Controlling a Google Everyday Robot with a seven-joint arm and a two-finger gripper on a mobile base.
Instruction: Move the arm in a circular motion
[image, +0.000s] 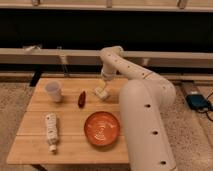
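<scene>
Large cream-white robot arm of thick rounded tube segments, rising at the lower right and bending down over the light wooden slatted table. Pale gripper low above the far side, just right of a small dark red oblong object; open or clenched, cannot tell. White paper cup farther left. Round orange plate nearer. White bottle lying flat, label unreadable.

Wooden table on speckled floor
</scene>
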